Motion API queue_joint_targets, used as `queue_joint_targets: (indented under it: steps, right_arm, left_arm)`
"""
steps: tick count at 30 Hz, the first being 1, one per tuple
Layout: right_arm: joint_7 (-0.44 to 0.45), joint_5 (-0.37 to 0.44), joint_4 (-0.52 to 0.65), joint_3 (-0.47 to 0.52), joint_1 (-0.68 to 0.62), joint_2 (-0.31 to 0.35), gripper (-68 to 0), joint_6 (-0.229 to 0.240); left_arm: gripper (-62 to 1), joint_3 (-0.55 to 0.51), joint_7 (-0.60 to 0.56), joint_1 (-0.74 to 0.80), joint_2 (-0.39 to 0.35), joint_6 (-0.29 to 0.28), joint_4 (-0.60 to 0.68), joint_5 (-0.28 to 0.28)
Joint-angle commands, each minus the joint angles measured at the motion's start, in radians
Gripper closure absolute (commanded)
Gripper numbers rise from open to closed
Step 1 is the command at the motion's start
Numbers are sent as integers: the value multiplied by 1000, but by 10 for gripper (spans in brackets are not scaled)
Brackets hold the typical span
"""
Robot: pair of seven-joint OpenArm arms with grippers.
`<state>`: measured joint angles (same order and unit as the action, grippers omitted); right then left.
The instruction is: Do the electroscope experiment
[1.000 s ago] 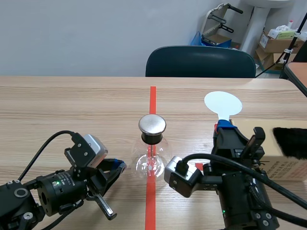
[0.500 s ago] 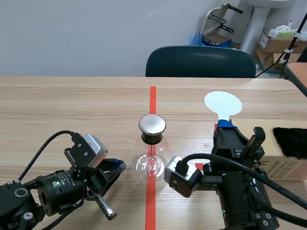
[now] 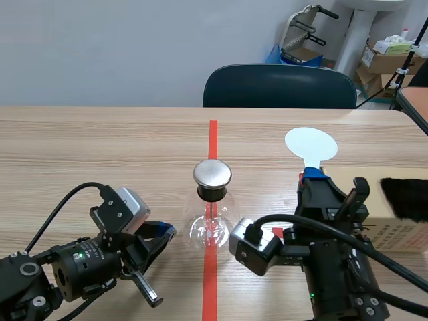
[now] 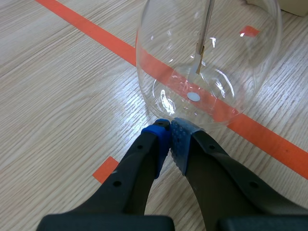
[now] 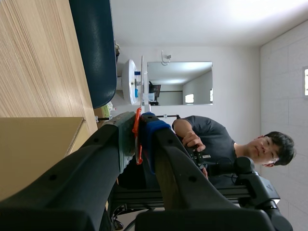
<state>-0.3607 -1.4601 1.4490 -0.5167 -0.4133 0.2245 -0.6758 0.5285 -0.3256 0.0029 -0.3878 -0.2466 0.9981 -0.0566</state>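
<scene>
The electroscope is a round glass flask (image 3: 211, 226) with a metal cap (image 3: 212, 173), standing on the red tape line at the table's middle. Through its glass (image 4: 208, 62) the left wrist view shows a thin rod (image 4: 204, 36). My left gripper (image 3: 161, 235) lies low on the table left of the flask, shut on nothing, its pads (image 4: 179, 134) almost touching the flask's base. My right gripper (image 3: 311, 176) is shut on the handle (image 5: 137, 136) of a white disc paddle (image 3: 311, 144), whose disc stands right of the flask, beyond the gripper.
A cardboard box (image 3: 378, 214) with a black furry piece (image 3: 404, 197) on top lies at the table's right edge. A dark chair (image 3: 279, 85) stands behind the table. A person (image 5: 226, 149) shows far off in the right wrist view.
</scene>
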Motion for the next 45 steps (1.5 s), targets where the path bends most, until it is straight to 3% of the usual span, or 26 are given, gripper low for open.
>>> queue_joint_targets:
  steps: [1,4,8,13,16,19,24,28,32,36,42,45]
  right_arm:
    - [-3,-1,10,8,11,2,-11,-12]
    - [11,-1,11,8,8,3,-11,-30]
    - [62,-1,18,42,-28,5,-11,-107]
    - [206,13,84,173,-142,5,-11,-107]
    - [333,89,118,264,-208,5,-20,-107]
    - [502,215,135,356,-256,5,-20,-107]
    - [737,384,108,488,-268,4,-20,-107]
    - [851,431,38,554,-240,-7,-19,-107]
    - [901,433,-45,589,-201,-24,-20,-107]
    - [903,418,-97,596,-163,-32,-20,-107]
    - [902,390,-137,594,-143,-40,-19,-107]
    - [898,383,-147,594,-143,-51,-19,-107]
  left_arm:
    - [-42,-3,-18,-3,5,-3,15,-10]
    - [-77,-3,-18,-3,2,-3,16,-10]
    - [-230,-3,-21,0,-13,-3,23,-14]
    - [-273,-3,-22,14,-39,-4,43,-50]
    - [-273,-3,-26,42,-64,-11,82,-59]
    - [-273,-3,-43,86,-95,-11,140,-59]
    - [-291,-3,-79,181,-166,-11,257,-59]
    - [-345,-3,-105,258,-218,-10,351,-59]
    - [-362,-4,-108,333,-267,-1,439,-61]
    - [-366,-4,-149,399,-327,55,521,-81]
    - [-531,-4,-155,452,-404,80,634,-109]
    - [-555,-4,-156,467,-436,80,676,-109]
